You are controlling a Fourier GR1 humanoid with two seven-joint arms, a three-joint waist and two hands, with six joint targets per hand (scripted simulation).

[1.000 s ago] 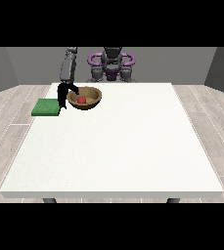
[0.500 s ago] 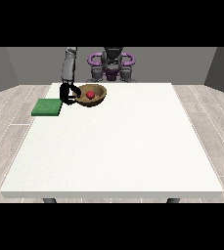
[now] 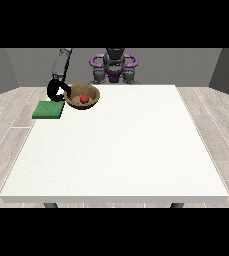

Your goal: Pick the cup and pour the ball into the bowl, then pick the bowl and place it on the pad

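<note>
Pouring was still to come: ball lay in bowl, gripped by fingers; pad placement beside them remained.

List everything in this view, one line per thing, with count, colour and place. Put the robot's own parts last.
table: one, white, fills the middle of the view.
pad: one, green, at the table's far corner at the view's left.
bowl: one, brown, beside the pad toward the view's right.
ball: one, red, inside the bowl.
floor: light wood planks, around the table.
robot body: one, grey and purple, behind the table's far edge.
hand at the view's left: one, black, curled round the bowl's rim nearest the pad.
</note>
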